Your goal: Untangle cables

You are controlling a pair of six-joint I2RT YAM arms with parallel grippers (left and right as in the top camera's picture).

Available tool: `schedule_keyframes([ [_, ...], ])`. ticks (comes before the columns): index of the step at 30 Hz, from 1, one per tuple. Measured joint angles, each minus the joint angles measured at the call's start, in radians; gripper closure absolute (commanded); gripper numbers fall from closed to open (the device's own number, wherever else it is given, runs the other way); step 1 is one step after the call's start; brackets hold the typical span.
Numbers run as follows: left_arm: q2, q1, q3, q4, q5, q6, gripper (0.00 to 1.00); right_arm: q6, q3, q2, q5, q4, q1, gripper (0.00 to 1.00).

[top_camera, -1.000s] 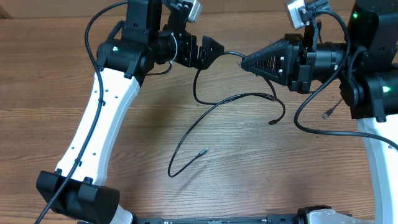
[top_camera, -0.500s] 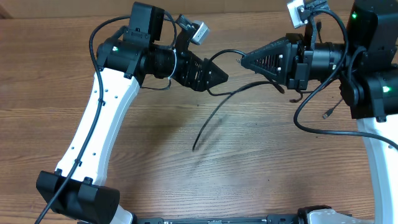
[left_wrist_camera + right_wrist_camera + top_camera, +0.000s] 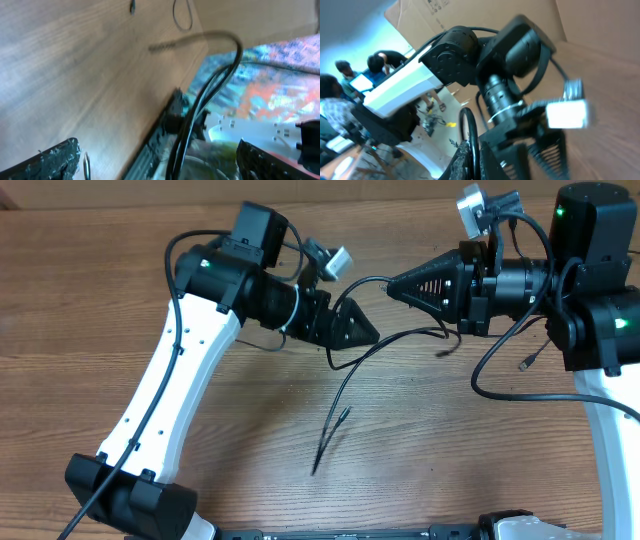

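Thin black cables (image 3: pixel 336 388) run between my two grippers over the wooden table (image 3: pixel 240 430). My right gripper (image 3: pixel 392 283) is shut on one cable (image 3: pixel 469 120), which arcs left from its tip. My left gripper (image 3: pixel 362 330) points right, just left of and below the right one. In the left wrist view its fingers (image 3: pixel 157 145) are wide apart, with two cable strands (image 3: pixel 200 107) passing between them. The cable hangs from the right gripper, its plug (image 3: pixel 346 412) end doubled back. Another plug end (image 3: pixel 440 353) dangles below the right gripper.
The right arm's own thicker cables loop at the right (image 3: pixel 500 385), with a small connector (image 3: pixel 525 363) beside them. The left arm's white link (image 3: pixel 160 410) crosses the left of the table. Cardboard and people show off the table in the right wrist view.
The left gripper has moved right and toward the table's middle. The cable's lower bend has shifted right and narrowed, and its plug end hangs below the left gripper. The right gripper has hardly moved.
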Motion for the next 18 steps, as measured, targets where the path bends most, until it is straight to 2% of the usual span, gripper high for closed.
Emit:
schedule_keyframes([
  [7,0.0,-0.049,0.0,-0.151,-0.08,0.06,0.0,-0.107,0.0,0.0,0.0,0.0,0.001,0.96],
  [18,0.0,-0.054,0.0,-0.262,-0.338,0.079,0.0,-0.137,0.0,0.0,-0.001,0.007,0.001,0.96],
])
